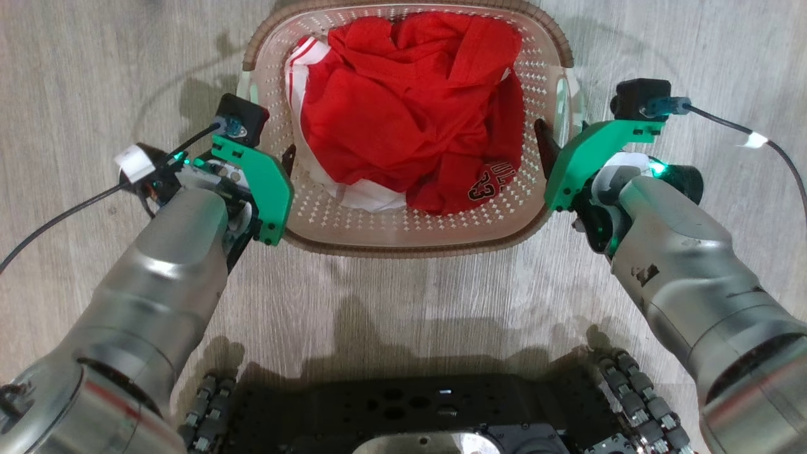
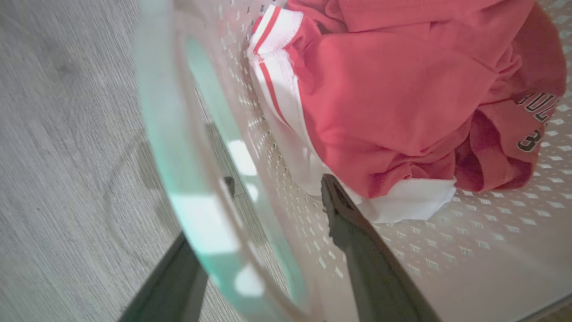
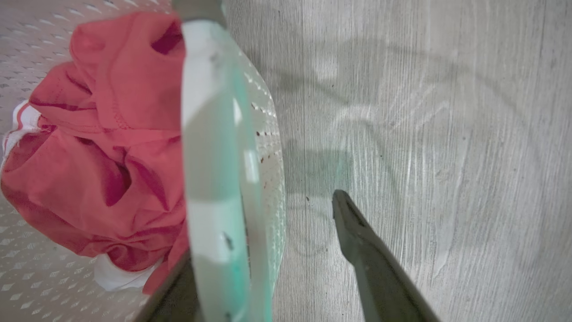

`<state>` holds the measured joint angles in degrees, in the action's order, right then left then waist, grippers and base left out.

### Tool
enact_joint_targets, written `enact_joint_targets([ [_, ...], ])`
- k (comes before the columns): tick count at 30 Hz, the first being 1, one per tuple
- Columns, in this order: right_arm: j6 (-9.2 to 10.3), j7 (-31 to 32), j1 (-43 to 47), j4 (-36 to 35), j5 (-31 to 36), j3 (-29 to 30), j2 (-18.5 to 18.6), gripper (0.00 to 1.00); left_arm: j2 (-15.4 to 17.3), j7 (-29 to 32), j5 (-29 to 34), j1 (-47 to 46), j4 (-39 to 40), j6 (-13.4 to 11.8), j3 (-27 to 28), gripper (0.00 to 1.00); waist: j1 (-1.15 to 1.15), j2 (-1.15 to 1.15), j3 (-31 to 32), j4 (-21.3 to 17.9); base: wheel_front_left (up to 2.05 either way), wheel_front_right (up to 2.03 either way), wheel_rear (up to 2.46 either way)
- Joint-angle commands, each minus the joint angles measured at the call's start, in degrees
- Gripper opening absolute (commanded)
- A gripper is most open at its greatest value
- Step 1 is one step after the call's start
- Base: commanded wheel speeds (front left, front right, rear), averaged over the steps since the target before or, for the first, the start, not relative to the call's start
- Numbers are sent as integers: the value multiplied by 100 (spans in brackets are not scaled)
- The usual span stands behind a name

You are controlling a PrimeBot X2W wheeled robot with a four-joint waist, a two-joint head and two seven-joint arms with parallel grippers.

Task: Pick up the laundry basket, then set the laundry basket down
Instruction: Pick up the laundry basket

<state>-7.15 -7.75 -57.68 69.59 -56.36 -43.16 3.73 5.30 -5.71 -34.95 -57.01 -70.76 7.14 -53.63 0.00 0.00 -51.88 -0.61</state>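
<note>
both jaws wide open astride the basket handles

from my screen the laundry basket (image 1: 378, 224) sits on the pale wood-grain floor (image 1: 94, 75), straight ahead of the robot's dark base (image 1: 403, 410) and centred between the two arms. a crumpled red garment (image 1: 410, 107) with white trim and dark lettering lies heaped inside it, filling most of the bottom.

the left jaws stand fully apart and hold nothing. they straddle the basket's left handle (image 2: 196, 214). one dark finger (image 2: 362, 250) reaches inside the perforated wall, its tip just beside the white hem of the garment. the other finger (image 2: 170, 286) is outside, over the floor, with its tip hidden behind the handle. i cannot tell whether either finger touches the plastic.

the right jaws are just as wide and also empty. they straddle the right handle (image 3: 210, 179). the outer finger (image 3: 380, 277) is clear of the basket above bare floor. the inner finger (image 3: 174, 295) is low on the basket side, mostly covered by the handle. whether it touches the handle i cannot tell.

both handles show a green tint from the wrist lights.
</note>
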Motion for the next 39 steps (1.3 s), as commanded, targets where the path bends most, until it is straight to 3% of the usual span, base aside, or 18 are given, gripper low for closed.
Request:
enact_joint_targets([
  [1,-34,-94,156,-9,-60,-130,-85,100,205,-75,-56,9,-10,35,22,100,0,0,-25,5,0,0,0],
  [3,-34,-90,135,-13,-105,-250,-85,100,203,-72,-105,-2,-27,35,-31,100,0,0,-52,9,0,0,0],
  [4,-34,-88,130,-39,-139,-303,-85,52,198,-59,-136,-6,-31,35,-57,88,0,0,-63,13,0,0,0],
  [5,-34,-100,124,-72,-173,-353,-85,13,192,-47,-165,-11,-31,35,-87,44,0,0,-75,19,0,0,0],
  [6,-34,-115,115,-86,-210,-395,-85,0,188,-42,-192,-19,-29,35,-118,0,0,0,-86,26,0,0,0],
  [18,-34,39,88,38,-525,-845,-85,0,241,162,-569,70,204,35,-656,0,0,0,73,80,0,0,0],
  [24,-34,337,70,60,-542,-1141,-85,0,288,619,-801,165,504,35,-1166,0,0,0,387,108,0,0,0],
  [30,-34,917,119,272,-744,-1203,-85,0,462,909,-1140,221,1011,35,-1706,0,0,0,1010,170,0,0,0],
  [39,-34,925,295,98,-745,-1482,-85,0,592,1084,-1313,553,1298,35,-1909,0,0,0,1960,132,0,0,0],
])
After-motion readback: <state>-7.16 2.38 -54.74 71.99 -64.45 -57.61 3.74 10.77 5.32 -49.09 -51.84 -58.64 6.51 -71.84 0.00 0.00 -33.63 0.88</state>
